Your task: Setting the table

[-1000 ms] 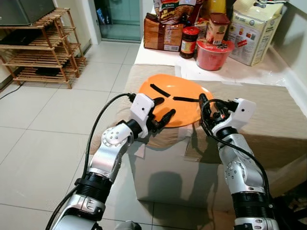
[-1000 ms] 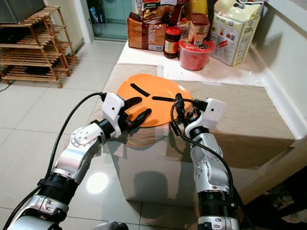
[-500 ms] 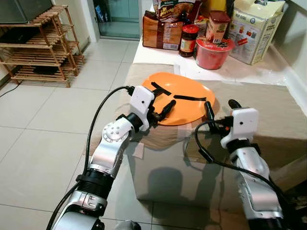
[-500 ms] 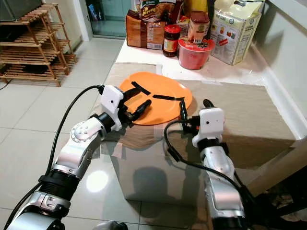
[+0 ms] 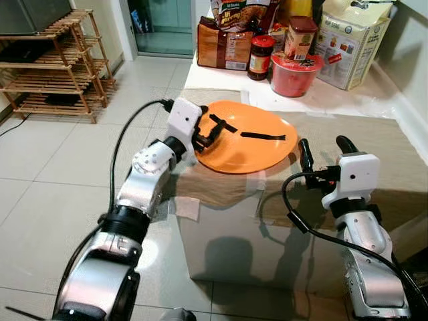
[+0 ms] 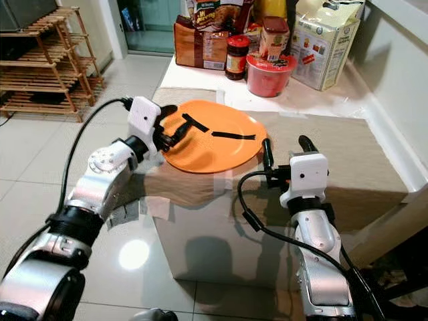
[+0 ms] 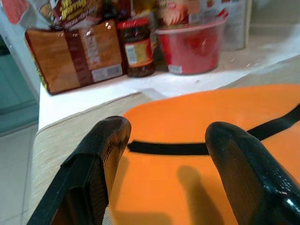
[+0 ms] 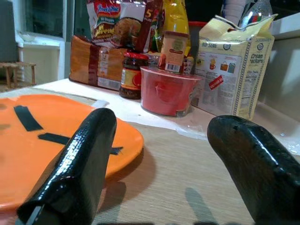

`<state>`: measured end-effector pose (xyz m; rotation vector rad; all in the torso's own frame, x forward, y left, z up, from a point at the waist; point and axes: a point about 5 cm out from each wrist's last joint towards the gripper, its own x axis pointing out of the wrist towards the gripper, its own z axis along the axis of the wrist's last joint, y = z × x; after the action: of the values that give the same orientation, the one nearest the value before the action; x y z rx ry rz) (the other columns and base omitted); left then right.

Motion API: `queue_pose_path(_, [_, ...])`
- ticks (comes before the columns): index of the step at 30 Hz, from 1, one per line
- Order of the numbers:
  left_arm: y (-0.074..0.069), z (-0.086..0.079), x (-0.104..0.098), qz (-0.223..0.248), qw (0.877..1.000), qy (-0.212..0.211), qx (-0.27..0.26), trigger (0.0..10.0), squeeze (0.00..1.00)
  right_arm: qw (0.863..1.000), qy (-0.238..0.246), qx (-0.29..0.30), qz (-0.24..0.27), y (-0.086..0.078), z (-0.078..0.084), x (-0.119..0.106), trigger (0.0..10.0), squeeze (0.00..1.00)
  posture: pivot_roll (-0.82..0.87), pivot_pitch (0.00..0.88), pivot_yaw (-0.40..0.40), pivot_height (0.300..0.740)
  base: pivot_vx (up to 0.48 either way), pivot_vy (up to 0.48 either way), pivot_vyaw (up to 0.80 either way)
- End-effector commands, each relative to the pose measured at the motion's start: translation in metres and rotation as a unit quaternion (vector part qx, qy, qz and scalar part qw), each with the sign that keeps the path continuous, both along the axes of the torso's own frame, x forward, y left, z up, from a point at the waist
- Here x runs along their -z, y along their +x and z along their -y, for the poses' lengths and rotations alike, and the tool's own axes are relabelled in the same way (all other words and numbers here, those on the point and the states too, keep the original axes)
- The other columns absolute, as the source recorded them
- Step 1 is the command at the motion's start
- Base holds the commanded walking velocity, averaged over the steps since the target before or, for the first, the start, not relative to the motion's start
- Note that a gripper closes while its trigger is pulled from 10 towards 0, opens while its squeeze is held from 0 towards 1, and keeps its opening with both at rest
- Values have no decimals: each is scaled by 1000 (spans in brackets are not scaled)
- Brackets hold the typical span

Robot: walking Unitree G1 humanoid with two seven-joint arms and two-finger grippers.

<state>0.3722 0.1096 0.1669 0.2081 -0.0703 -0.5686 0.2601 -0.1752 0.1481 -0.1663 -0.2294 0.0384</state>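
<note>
The orange plate [image 5: 246, 137], marked with two black strips, is lying on the tan cloth [image 5: 361, 137] that is covering the low table, close to the table's front left corner. The left gripper [image 5: 208, 136] is reaching over the plate's left rim with its fingers [image 7: 101, 154] spread apart, one to each side of a black strip, gripping nothing. The right gripper [image 5: 322, 148] is hovering above the cloth just beside the plate's right edge, its fingers [image 8: 82, 154] also standing wide apart and empty. Behind the plate, on a white sheet, a red bowl [image 5: 294, 72], a dark jar [image 5: 260, 55], a brown packet [image 5: 222, 45] and a cream carton [image 5: 351, 43] are standing together. A wooden rack [image 5: 57, 63] is standing on the tiled floor to the left.
</note>
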Motion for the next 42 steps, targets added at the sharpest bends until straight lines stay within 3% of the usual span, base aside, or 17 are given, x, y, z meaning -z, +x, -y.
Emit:
queue_pose_path(1, [5,-5,-2,0,1000,16,-12,10000,0,1000,-4,7,-2,-4,1,-1,10000,0,36,0,36,740,0,0,0])
queue_pose_path(20, [26,-29,-5,-28,995,50,-81,10000,0,1000,3,12,-12,-11,-1,2,10000,0,34,0,39,740,0,0,0])
queue_pose_path(42, [25,-24,6,-45,992,103,-62,10000,0,999,21,13,-24,-5,1,2,10000,0,40,0,42,740,0,0,0])
